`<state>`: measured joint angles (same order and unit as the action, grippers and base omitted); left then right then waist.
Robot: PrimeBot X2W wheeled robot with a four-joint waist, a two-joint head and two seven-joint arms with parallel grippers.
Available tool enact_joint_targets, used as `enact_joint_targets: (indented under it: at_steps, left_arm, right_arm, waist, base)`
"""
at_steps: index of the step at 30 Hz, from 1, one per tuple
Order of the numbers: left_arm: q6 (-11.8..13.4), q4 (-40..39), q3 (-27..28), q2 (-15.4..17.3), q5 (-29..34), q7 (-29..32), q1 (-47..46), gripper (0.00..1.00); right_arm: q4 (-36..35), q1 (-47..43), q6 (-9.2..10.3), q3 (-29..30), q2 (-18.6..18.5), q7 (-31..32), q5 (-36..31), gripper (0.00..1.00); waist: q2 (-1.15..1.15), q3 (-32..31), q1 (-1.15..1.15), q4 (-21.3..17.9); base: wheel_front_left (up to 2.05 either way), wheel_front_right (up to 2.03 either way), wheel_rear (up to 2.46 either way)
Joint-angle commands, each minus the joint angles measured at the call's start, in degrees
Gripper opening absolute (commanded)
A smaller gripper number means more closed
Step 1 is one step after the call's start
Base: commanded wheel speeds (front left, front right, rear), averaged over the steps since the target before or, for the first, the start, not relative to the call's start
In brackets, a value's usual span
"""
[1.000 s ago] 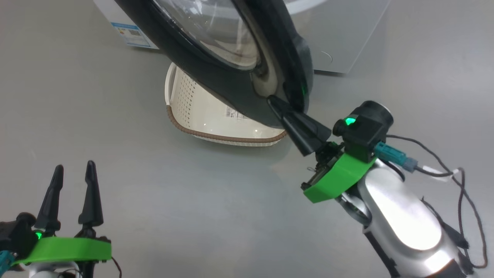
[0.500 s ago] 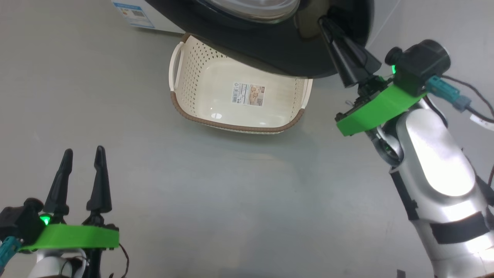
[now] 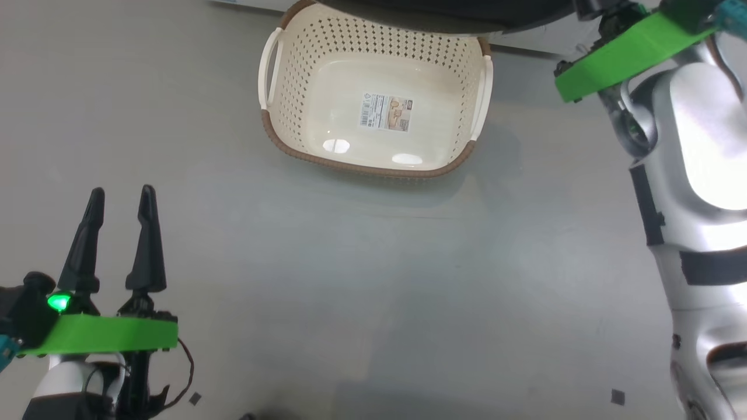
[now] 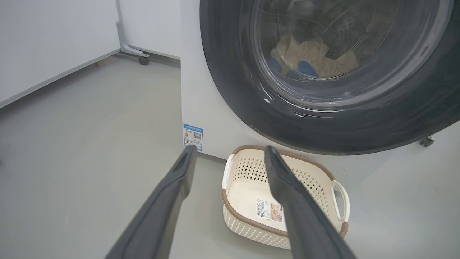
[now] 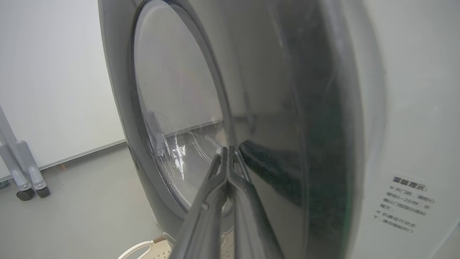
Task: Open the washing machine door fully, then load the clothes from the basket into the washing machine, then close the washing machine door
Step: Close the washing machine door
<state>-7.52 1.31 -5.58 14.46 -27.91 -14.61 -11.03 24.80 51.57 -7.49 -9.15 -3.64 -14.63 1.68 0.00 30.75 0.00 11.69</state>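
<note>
Steeply down from the head onto a cream perforated plastic basket with brown rim (image 3: 362,168). Low from the left wrist toward the same basket, under a round black-rimmed glass door (image 4: 230,90). Close along that door from the right wrist.

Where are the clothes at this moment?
In the left wrist view, the clothes lie inside the drum, seen through the glass of the washing machine door, above the empty basket.
</note>
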Motion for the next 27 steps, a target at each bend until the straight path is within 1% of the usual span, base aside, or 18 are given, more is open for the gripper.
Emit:
enact_joint_targets:
  at_steps: [1, 5, 12, 22, 27]
  left_arm:
    - [0.0, -2.0, 2.5, 2.0, -0.5, -0.4, -1.1, 1.00]
    - [0.0, -2.3, 2.8, 2.1, -0.9, -0.4, -1.4, 1.00]
    - [0.0, -2.5, 2.4, 2.4, -1.2, -0.4, -2.2, 1.00]
    - [0.0, -2.6, 1.0, 2.3, -1.5, -0.4, -2.9, 1.00]
    - [0.0, -2.3, 0.6, 2.4, -1.6, -0.4, -3.1, 1.00]
  right_arm:
    - [-0.7, 3.1, 0.00, 0.3, 0.8, -0.4, 0.0, 0.00]
    - [2.1, 7.2, 0.00, 0.4, 0.8, -0.4, -1.4, 0.00]
    - [6.0, 12.6, 0.00, 3.3, 0.8, -0.4, -3.5, 0.00]
    - [10.4, 16.6, 0.00, 7.7, 0.8, -0.4, -6.7, 0.00]
    - [12.0, 17.4, 0.00, 8.7, 0.8, -0.4, -7.3, 0.00]
  waist:
    - [0.00, 0.9, 0.00, 0.1]
    - [0.00, 2.1, 0.00, 0.1]
    - [0.00, 3.4, 0.00, 0.7]
    - [0.00, 4.3, 0.00, 1.5]
    - [0.00, 4.2, 0.00, 1.5]
  base:
    - [0.00, 0.00, 0.00]
    - [0.00, 0.00, 0.00]
    - [0.00, 0.00, 0.00]
    - [0.00, 0.00, 0.00]
    - [0.00, 0.00, 0.00]
